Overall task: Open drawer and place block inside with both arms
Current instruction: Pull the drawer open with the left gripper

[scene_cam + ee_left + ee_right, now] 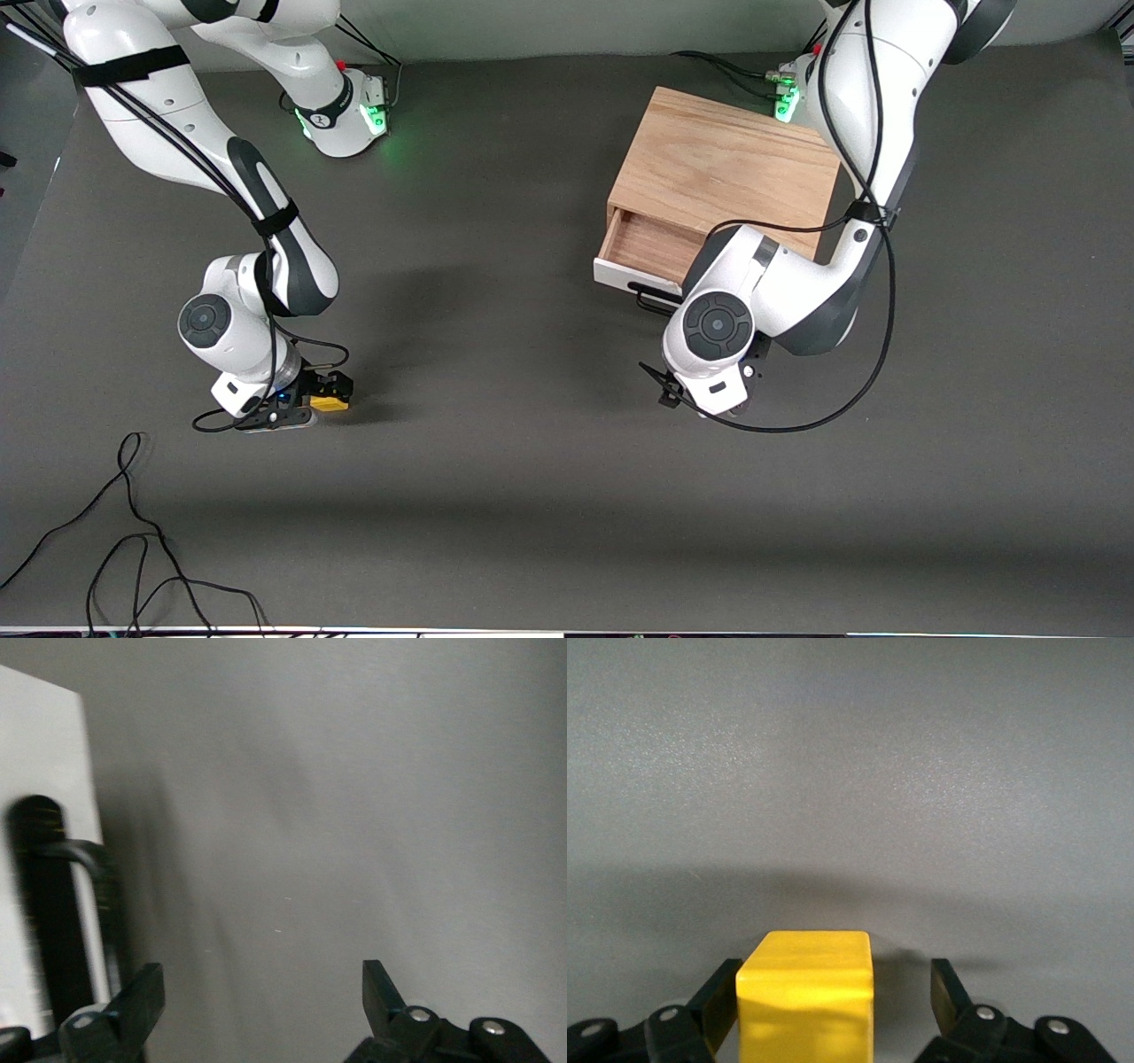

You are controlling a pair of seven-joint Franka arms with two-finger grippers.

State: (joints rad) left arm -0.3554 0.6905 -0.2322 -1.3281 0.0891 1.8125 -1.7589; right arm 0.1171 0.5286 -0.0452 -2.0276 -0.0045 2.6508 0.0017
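The small yellow block (330, 404) (806, 992) rests on the table toward the right arm's end. My right gripper (326, 392) (837, 997) is down at the table around it, open; one finger lies against the block and the other stands a little apart. The drawer (651, 241) of the light-wood cabinet (722, 168) is pulled partly out, its white front panel (620, 273) (40, 744) and black bar handle (651, 306) (53, 904) facing the front camera. My left gripper (261, 992) hangs low just in front of the handle, open with nothing between its fingers.
Loose black cables (133, 532) lie on the dark grey table mat (496, 354) near its front edge, at the right arm's end. The left arm's wrist (718, 328) covers part of the drawer front.
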